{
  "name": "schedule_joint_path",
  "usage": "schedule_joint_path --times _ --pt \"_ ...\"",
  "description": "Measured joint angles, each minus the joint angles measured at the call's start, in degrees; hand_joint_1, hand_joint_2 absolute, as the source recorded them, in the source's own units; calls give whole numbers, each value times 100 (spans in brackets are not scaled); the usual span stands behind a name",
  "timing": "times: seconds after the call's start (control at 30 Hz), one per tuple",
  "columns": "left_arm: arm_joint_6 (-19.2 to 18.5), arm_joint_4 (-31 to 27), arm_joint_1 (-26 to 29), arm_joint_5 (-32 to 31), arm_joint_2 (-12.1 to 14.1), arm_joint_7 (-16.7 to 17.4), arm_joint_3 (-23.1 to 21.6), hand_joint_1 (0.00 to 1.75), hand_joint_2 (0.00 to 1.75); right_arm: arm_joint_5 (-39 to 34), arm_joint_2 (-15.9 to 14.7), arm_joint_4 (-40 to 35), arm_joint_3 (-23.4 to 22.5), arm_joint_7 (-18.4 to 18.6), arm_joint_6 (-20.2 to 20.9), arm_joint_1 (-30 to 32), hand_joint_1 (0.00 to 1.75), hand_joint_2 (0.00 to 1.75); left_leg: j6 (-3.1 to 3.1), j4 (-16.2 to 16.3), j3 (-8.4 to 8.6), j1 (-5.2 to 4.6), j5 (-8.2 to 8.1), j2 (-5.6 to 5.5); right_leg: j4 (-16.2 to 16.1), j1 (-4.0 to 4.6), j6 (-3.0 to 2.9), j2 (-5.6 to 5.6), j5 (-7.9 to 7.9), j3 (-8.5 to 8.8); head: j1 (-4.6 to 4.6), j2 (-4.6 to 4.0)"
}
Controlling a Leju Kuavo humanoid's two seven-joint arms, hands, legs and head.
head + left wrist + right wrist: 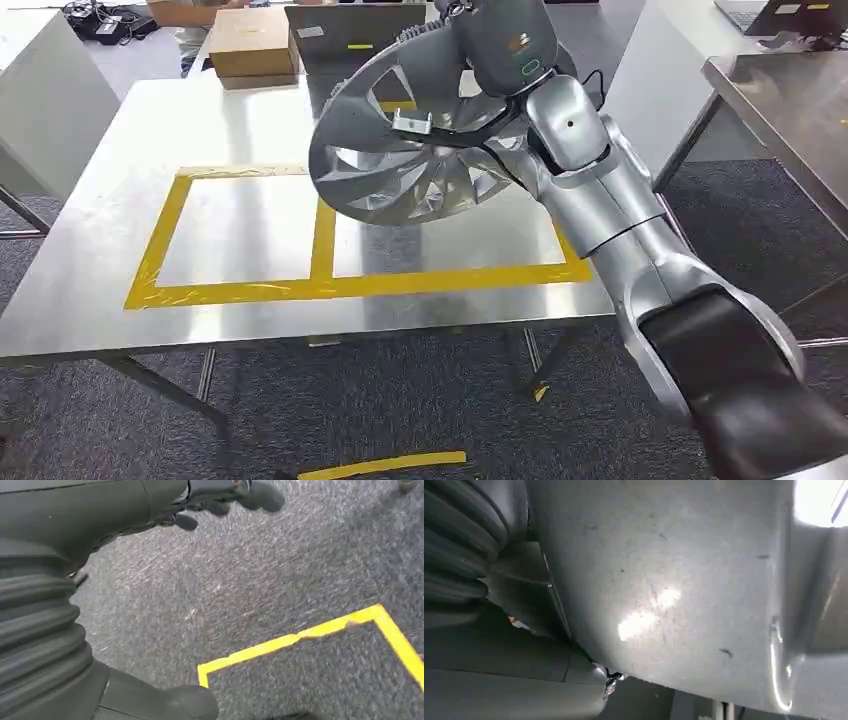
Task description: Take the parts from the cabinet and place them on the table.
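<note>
right robot hand (500,45): up over the far right part of the counter (90,250), carrying a silver wheel cover (400,140); fingers hidden behind the part, so how they wrap it can't be told
wheel cover: large finned disc, tilted on edge, held in the air above the counter, over the right box of the tape; whether its lower edge touches the steel can't be told
wrist camera: small silver block (413,123) on the robot's own right wrist, in front of the cover
right wrist view: the cover's grey surface (674,580) sits right against the camera, a bright glare spot on it
left robot hand (225,495): hanging low over the carpet (250,570), nothing in it; fingers look loosely curled, blurred, so how far open can't be told
counter: bare steel top, yellow tape (320,240) marking two boxes side by side; left box has nothing on it
far edge: cardboard box (250,45) on the counter, a person's torso (195,15) just behind it
floor: grey carpet, yellow tape corner (300,637) under the left arm, a loose strip (385,465) in front of the counter
right side: second steel table (790,110), well apart from the counter
</note>
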Motion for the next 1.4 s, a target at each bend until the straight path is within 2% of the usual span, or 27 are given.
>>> schedule_joint_path --times 0.03,0.07,0.17,0.2,0.23,0.27,0.33,0.37,0.4,0.47,0.53,0.57,0.67,0.7,0.73,0.77,0.83,0.87,0.9,0.97,1.0,1.03,1.1,1.2,1.33,1.37,1.4 --pt "0 -7 5 -2 0 4 0 0 175 0 0 11 -4 -7 33 2 175 175 -22 60 -31 23 -19 15 -45 -25 -6 -8 -3 88 9 0" --pt "0 -4 -3 -4 0 4 0 0 175 -11 0 26 -9 -2 54 -13 175 175 -58 271 -114 19 -93 31 -56 -44 -51 -19 -35 139 -20 0" --pt "2 -4 3 -4 11 20 0 0 175 -20 0 68 -11 -15 92 -13 175 175 -142 1611 -939 58 -534 41 -55 -49 -75 -20 -144 246 -18 0" --pt "18 -2 15 2 13 17 0 0 175 -33 0 123 -11 -24 116 -4 175 175 -157 1827 -1141 63 -493 45 -53 -52 -65 -15 -183 288 -15 0" --pt "42 -2 25 4 13 15 0 0 175 -53 -2 160 -11 -39 135 6 175 175 -163 1733 -1176 69 -294 51 -53 -59 -51 -9 -227 344 -18 0" --pt "72 -2 32 20 13 4 0 0 175 -94 -4 199 -13 -59 140 9 175 175 -167 1405 -1082 72 1 58 -50 -67 -31 -3 -277 411 -18 0" --pt "120 -2 42 35 13 -17 0 0 175 -162 -7 303 -43 -131 140 1 175 175 -161 336 -671 87 688 81 -37 -87 26 -3 -404 562 -18 0" --pt "129 13 61 41 4 -20 0 0 175 -184 -9 384 -70 -140 142 -11 175 175 -147 146 -551 72 660 87 -28 -54 75 1 -462 573 -30 0" --pt "147 13 58 55 0 -24 0 0 175 -188 -13 455 -81 -142 153 -48 175 175 -60 -48 -474 69 537 79 -6 -46 109 18 -484 552 -55 0" --pt "157 15 85 70 -9 -31 0 0 175 -177 -50 588 -98 -157 155 -45 175 175 44 -20 -489 60 498 73 -16 -36 166 23 -457 576 -24 0" --pt "162 13 134 77 -28 -35 2 0 175 -175 -103 719 -120 -160 168 -49 175 175 127 -40 -388 86 455 53 61 -60 214 6 -508 560 -13 0" --pt "162 13 134 83 -31 -42 2 0 175 -177 -124 778 -122 -160 175 -85 175 175 163 -42 -356 85 428 53 321 -67 239 -1 -537 436 0 0" --pt "164 15 134 85 -42 -24 2 0 175 -131 -155 1028 -122 -120 238 -197 175 175 212 -37 -301 79 366 53 1515 -67 297 -2 -980 -364 24 0" --pt "164 15 154 79 -42 2 2 0 175 -109 -181 1130 -122 -98 271 -191 175 175 213 -35 -262 78 331 42 1742 -70 299 -2 -1029 -573 26 0" --pt "164 13 182 57 -42 22 2 0 175 -83 -186 1252 -122 -88 295 -195 175 175 206 -34 -211 78 294 29 1695 -72 287 -3 -910 -650 31 0" --pt "173 15 207 33 -42 24 2 0 175 -79 -184 1349 -122 -81 330 -211 175 175 197 -31 -155 78 250 19 1398 -71 268 -3 -637 -602 31 0" --pt "227 15 217 -33 -57 -4 2 0 175 -70 -186 1493 -122 -28 415 -294 175 175 170 -27 -45 73 164 12 430 -64 214 -3 65 -283 33 0" --pt "258 17 218 -68 -65 -20 -2 0 175 -68 -184 1585 -122 -2 459 -367 175 175 143 -29 -27 71 125 8 23 -51 180 -7 265 -175 33 0" --pt "284 22 214 -122 -70 -20 -4 0 175 -68 -184 1697 -122 17 502 -455 175 175 104 -17 -29 58 111 -11 -51 -2 163 -6 16 -150 26 0" --pt "349 22 224 -236 -68 -17 -41 0 175 -55 -181 1844 -131 68 579 -545 175 175 18 1 2 54 109 -15 -68 2 109 -3 120 -98 37 0" --pt "398 22 257 -305 -68 -35 -72 0 175 -55 -181 1902 -149 90 599 -562 175 175 45 -20 -8 31 77 -3 -67 -28 162 -4 181 -60 35 0" --pt "448 24 272 -374 -68 -74 -114 0 175 -57 -184 1983 -188 112 630 -596 175 175 61 -51 24 42 80 1 -64 -20 167 8 165 -60 33 0" --pt "705 24 294 -622 -68 -100 -236 0 175 -94 -186 2083 -236 96 682 -625 175 175 42 -114 65 45 67 17 -59 -7 114 15 131 -60 29 0" --pt "995 15 308 -984 -55 -153 -437 0 175 -219 -186 2238 -326 13 789 -635 175 175 36 -168 91 41 62 19 -59 -10 80 11 109 -58 28 0" --pt "999 15 366 -1314 -39 -70 -785 0 175 -295 -173 2411 -426 -83 988 -602 175 175 0 -191 104 42 66 32 -56 -7 56 20 106 -57 28 0" --pt "999 15 377 -1322 -39 -61 -843 0 175 -315 -164 2443 -454 -94 1016 -598 0 0 -1 -194 107 42 66 38 -56 -7 56 25 105 -57 28 0" --pt "984 15 382 -1325 -39 -50 -900 0 175 -356 -149 2476 -498 -114 1073 -605 0 0 -4 -194 109 42 67 39 -56 -6 56 25 105 -56 28 0"
